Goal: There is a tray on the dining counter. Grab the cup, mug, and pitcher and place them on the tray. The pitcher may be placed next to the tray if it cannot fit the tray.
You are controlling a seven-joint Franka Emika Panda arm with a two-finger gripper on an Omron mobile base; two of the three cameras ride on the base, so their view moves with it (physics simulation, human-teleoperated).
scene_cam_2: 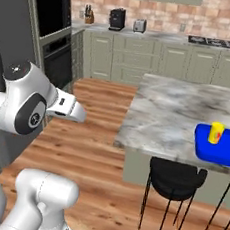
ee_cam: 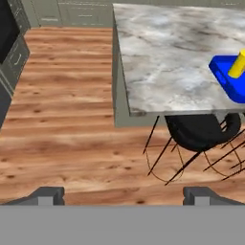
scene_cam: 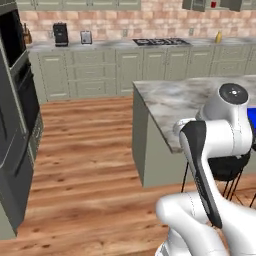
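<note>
Tray: blue tray (scene_cam_2: 219, 150) sits flat on the dining tabletop (scene_cam_2: 172, 118), at the edge above the stools; in the hand view it lies at the far right (ee_cam: 225, 79), partly cut by the frame.
Cup: yellow cup (scene_cam_2: 216, 133) stands upright inside the tray, red mark on its side; reads as already placed, so that item looks done.
Pitcher: small mustard-yellow vessel (scene_cam: 218, 37) on the wall tabletop right of the stove, likely the pitcher, too small to be sure; well apart from the tray.
Mug: red thing (scene_cam: 214, 4) up on the wall cabinets, could be the mug, too small to tell.
Pincer: pincer (ee_cam: 124, 194) spread wide, nothing between the tips; hangs over the wood floor off the island's corner, well apart from any task thing.
Why empty: judgement, arm is between items and free for the next fetch.
In the way: black stool (scene_cam_2: 175, 178) under the island edge by the tray; island corner lies between the arm and the wall tabletop.
Around: gas stove (scene_cam: 161, 42), coffee machine (scene_cam_2: 117, 19), toaster (scene_cam_2: 140, 25), knife block (scene_cam_2: 89, 17), wall oven (scene_cam_2: 52, 35).
Next: judgement, base likely has to drive round the island to reach the back wall.
</note>
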